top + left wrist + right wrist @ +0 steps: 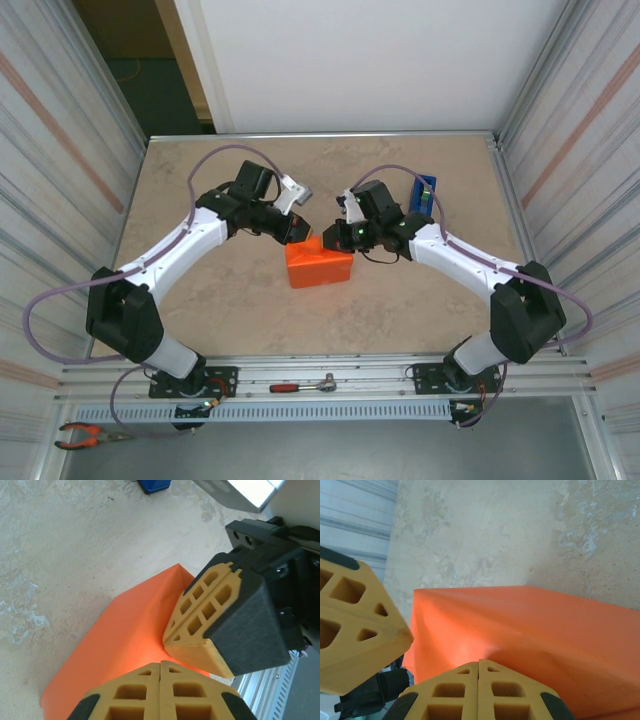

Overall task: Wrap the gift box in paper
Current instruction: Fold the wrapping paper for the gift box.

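Under both fingertips: bright orange matte paper [320, 266], folded into a block, long axis left-right.
Left gripper [297, 232]: fingers pressed together, empty, at far top edge.
Right gripper [332, 238]: fingers together too, equally near.

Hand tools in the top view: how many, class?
2: a red-handled metal ratchet at the middle of the near aluminium rail; orange-handled pliers at the near left corner. Others may be hidden.

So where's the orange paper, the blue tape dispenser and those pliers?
orange paper [318, 266], top view, upper face.
blue tape dispenser [423, 193], top view, its side.
pliers [88, 435], top view, orange handles.
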